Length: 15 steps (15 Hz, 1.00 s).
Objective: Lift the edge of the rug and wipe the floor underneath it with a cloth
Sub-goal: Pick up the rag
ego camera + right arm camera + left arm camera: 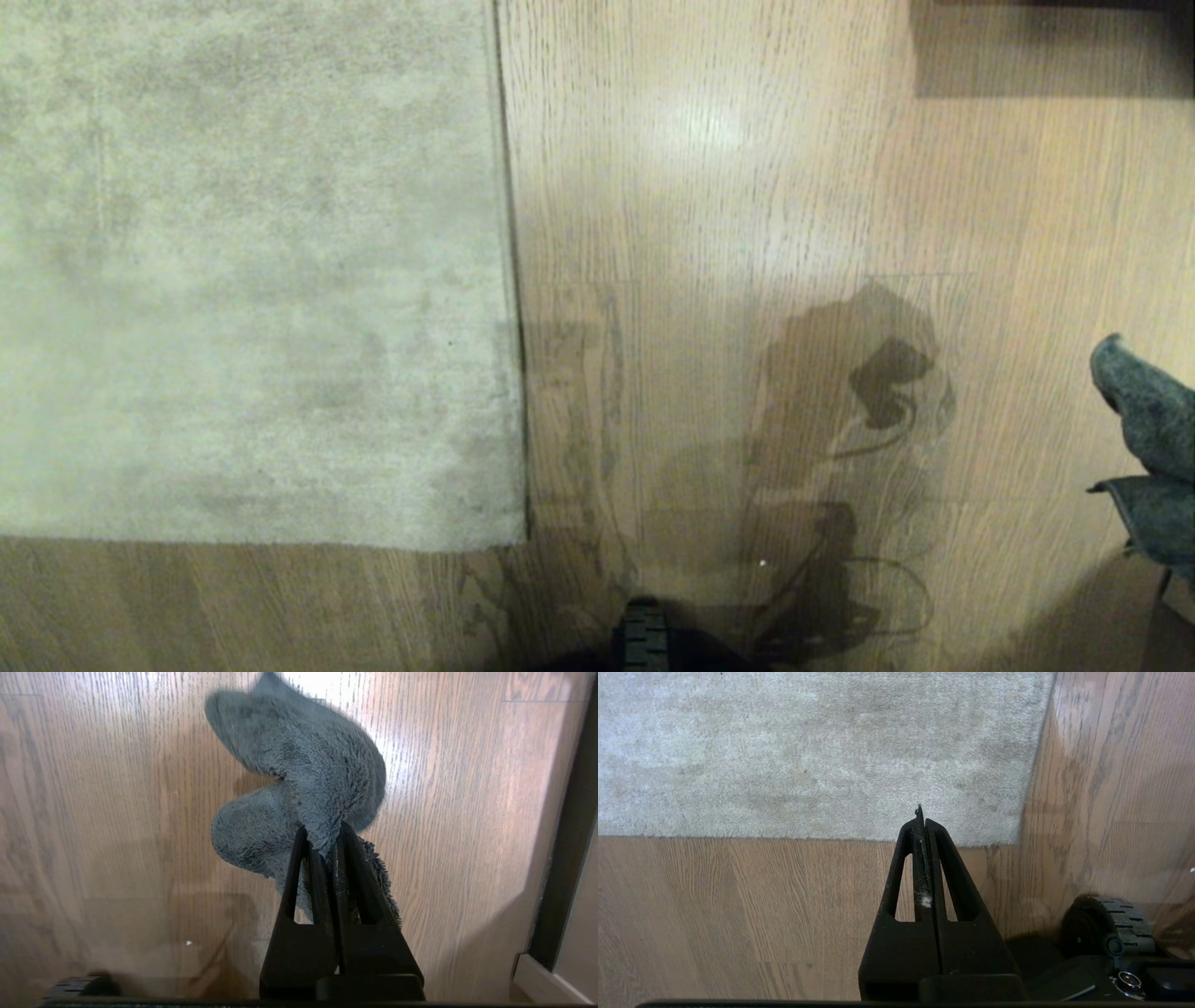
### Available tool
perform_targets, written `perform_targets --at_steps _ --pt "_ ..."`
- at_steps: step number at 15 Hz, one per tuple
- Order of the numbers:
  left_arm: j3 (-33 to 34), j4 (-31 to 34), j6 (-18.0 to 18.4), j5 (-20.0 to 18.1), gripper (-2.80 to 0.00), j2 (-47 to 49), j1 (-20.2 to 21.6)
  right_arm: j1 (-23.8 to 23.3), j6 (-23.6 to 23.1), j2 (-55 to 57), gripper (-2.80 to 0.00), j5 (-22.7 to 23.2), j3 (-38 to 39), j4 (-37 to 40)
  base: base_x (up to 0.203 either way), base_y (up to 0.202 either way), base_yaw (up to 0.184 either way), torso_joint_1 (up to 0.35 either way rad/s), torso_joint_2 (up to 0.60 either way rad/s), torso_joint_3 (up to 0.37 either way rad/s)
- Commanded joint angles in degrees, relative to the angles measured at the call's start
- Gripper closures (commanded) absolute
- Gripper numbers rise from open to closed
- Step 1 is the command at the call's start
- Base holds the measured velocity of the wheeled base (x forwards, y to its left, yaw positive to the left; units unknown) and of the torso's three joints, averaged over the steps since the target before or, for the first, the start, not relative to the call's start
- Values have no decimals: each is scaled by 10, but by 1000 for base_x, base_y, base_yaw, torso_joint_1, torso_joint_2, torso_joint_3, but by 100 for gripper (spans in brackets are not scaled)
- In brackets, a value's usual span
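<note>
The pale grey-beige rug lies flat at the left of the head view. Its rug edge (512,280) runs straight down to a square corner (523,539), and the same corner (1015,841) shows in the left wrist view. Light brown wood floor (709,187) fills the rest. My right gripper (322,833) is shut on the dark grey-teal cloth (308,770), which hangs bunched above the floor; the cloth (1153,439) shows at the head view's right margin. My left gripper (920,816) is shut and empty, held above the floor near the rug's near border, with lint between its fingers.
My base wheel (644,639) sits at the bottom centre of the head view and also shows as a wheel (1111,926) in the left wrist view. A dark furniture piece (1055,47) stands at the far right. A dark frame or skirting (565,858) stands beside the right arm.
</note>
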Motion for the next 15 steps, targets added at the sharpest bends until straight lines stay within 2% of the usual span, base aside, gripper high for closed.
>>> perform_targets --at_steps 1,3,5,9,10,13,15 --pt "0 0 0 0 0 1 0 4 -9 -16 0 -1 24 -16 0 0 0 0 0 0" --pt "0 0 1 0 0 1 0 18 -9 -16 0 -1 24 -7 0 0 0 0 0 0" --pt "0 0 0 0 0 1 0 52 -12 -18 0 -14 24 19 0 0 0 0 0 0" --pt "0 0 0 0 0 1 0 75 -10 -87 0 -70 24 167 0 0 0 0 0 0" --pt "0 0 1 0 0 1 0 77 -8 -107 0 -79 24 180 0 0 0 0 0 0" --pt "0 0 1 0 0 1 0 80 -7 -176 0 -65 24 248 0 0 0 0 0 0" --pt "0 0 1 0 0 0 0 83 -4 -179 0 -60 24 255 0 0 0 0 0 0"
